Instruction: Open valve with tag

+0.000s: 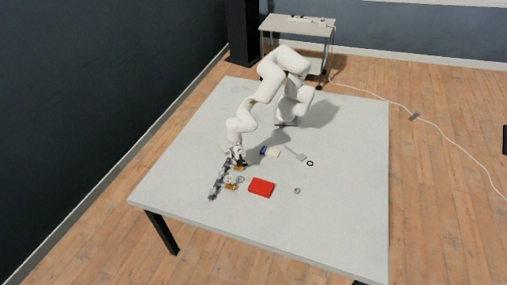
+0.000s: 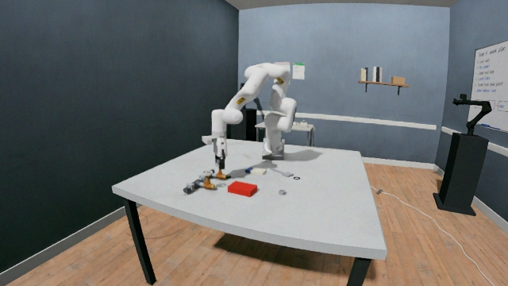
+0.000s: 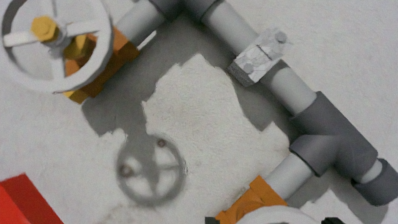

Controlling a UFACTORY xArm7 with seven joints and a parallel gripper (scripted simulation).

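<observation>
A grey pipe manifold (image 1: 219,179) lies near the table's left edge, with two orange-bodied valves branching off it. My gripper (image 1: 238,161) points straight down and is shut on the white handwheel (image 3: 272,218) of the valve nearer the robot base. Only the wheel's rim shows, at the bottom edge of the wrist view. The other valve (image 3: 52,44) has its white handwheel partly in view, and it also shows in the top view (image 1: 229,183). A handwheel's round grey shadow (image 3: 150,172) lies on the table between the two valves. I cannot read the tag or see its chain.
A red block (image 1: 261,187) lies just right of the valves. A white and blue box (image 1: 271,152), a grey flat tool (image 1: 296,154), a black ring (image 1: 310,162) and a small metal ring (image 1: 297,190) lie further right. A clamp (image 3: 257,57) holds the pipe.
</observation>
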